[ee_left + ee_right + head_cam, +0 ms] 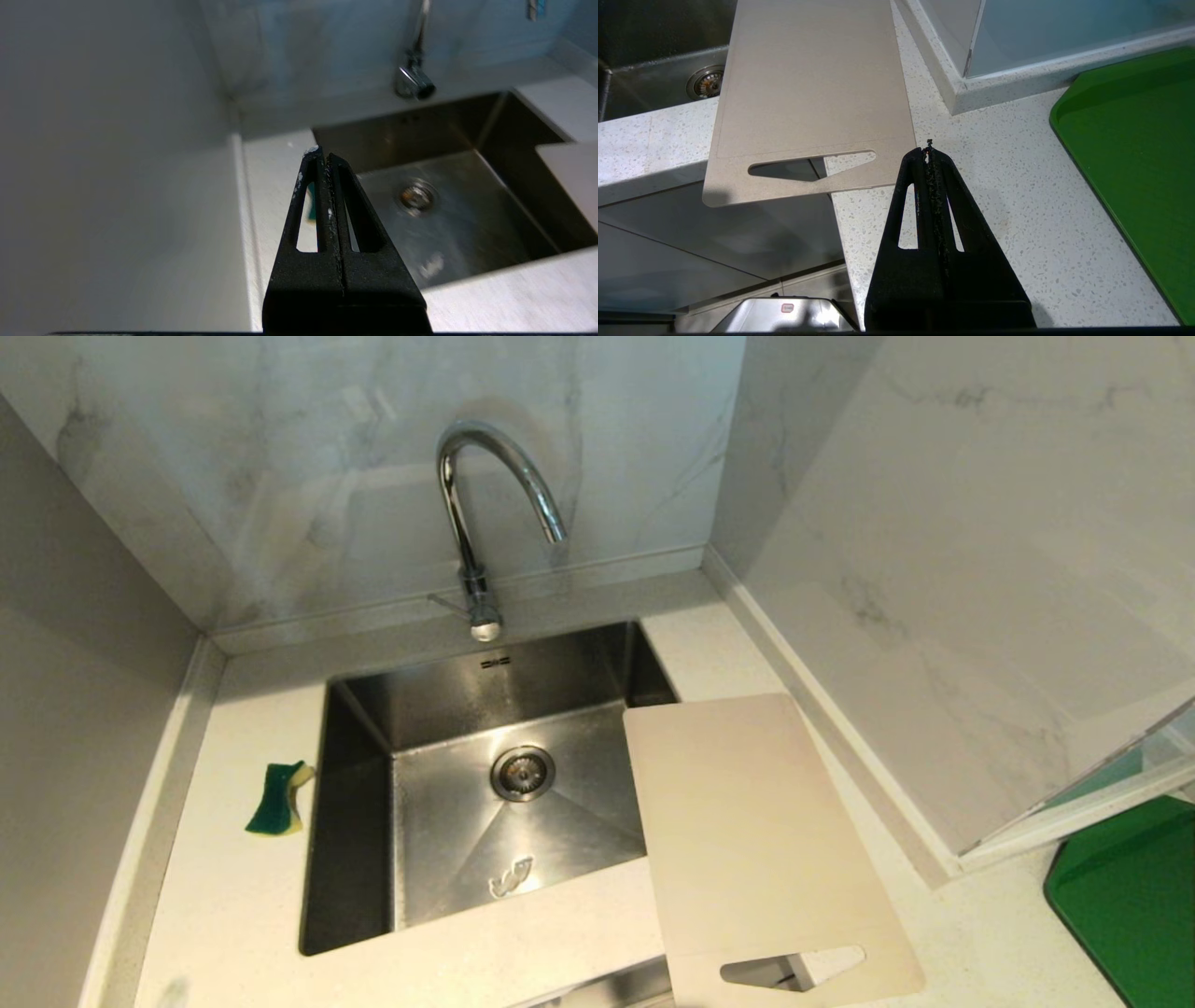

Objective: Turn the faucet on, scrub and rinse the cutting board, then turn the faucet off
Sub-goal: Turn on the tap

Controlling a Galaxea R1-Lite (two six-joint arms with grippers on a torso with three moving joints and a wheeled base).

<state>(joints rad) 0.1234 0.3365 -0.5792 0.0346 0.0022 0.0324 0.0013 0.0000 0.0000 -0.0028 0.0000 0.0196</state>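
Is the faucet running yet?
Off: no stream falls from the faucet spout, and the sink floor shows no flowing water.

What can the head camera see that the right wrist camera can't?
Only the head view shows the faucet and the green-and-yellow sponge on the counter, left of the sink. Only the right wrist view shows the right gripper, fingers shut, above the speckled counter. Both show the cutting board, one end over the sink and its slotted end past the counter's front edge, the drain and the green board.
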